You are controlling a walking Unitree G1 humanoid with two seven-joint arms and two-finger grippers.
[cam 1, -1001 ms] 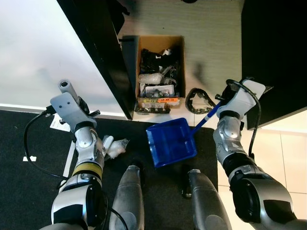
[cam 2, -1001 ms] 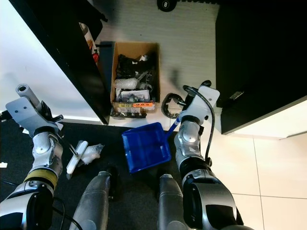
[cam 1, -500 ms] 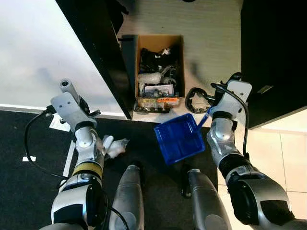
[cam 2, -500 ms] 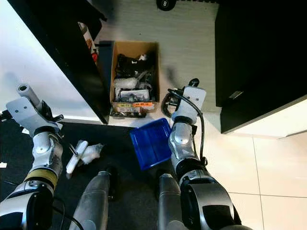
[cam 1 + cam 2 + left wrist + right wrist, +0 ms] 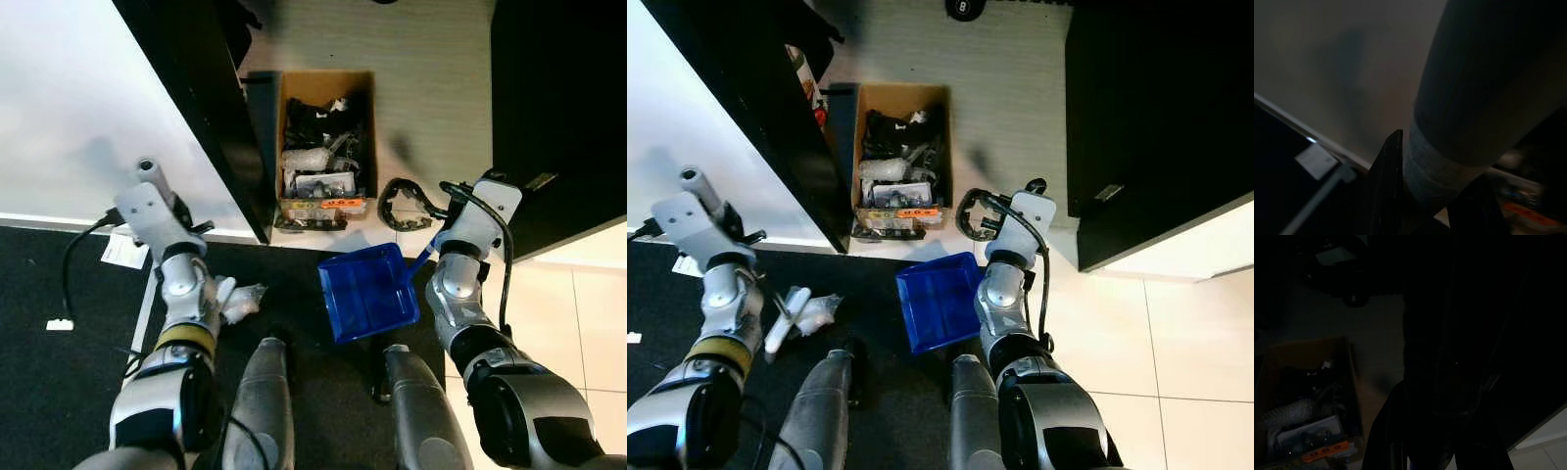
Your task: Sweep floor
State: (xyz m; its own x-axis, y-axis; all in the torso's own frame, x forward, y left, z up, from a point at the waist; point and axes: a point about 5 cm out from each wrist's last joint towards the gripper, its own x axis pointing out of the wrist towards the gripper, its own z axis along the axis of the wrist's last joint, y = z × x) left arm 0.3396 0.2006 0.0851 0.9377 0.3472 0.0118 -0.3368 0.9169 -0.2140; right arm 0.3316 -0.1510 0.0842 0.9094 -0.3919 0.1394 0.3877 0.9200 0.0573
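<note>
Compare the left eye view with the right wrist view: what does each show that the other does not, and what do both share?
Left eye view alone: the blue dustpan on the black mat, its handle running up to the right arm, the crumpled white litter beside the left arm, and a black coiled cable on the pale floor.

Right wrist view alone: a dark round object on the floor beyond the box, though the picture is very dark.

Both: the open cardboard box of clutter, with its orange label.

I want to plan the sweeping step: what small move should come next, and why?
Probably sweep the crumpled white debris with the left arm's broom, right toward the blue dustpan. The right arm holds it by its handle, apart from that debris, which lies beside the left arm.
</note>
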